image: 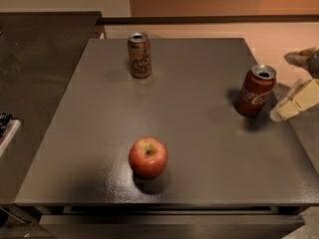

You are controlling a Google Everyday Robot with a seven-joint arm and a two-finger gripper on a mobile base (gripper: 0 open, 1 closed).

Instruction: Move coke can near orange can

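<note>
The coke can [255,90], red with white script and a silver top, stands near the right edge of the dark table [199,148], leaning slightly. The orange can [139,55], tan-orange with dark lettering, stands upright at the table's far side, left of the middle. My gripper [298,81] is at the frame's right edge, just right of the coke can. Its pale fingers [297,101] stand apart with nothing between them, and it is not touching the can.
A red apple [148,157] sits on the table near the front, left of the middle. A dark counter [35,83] adjoins the table on the left. A low wall rail [209,20] runs behind the table.
</note>
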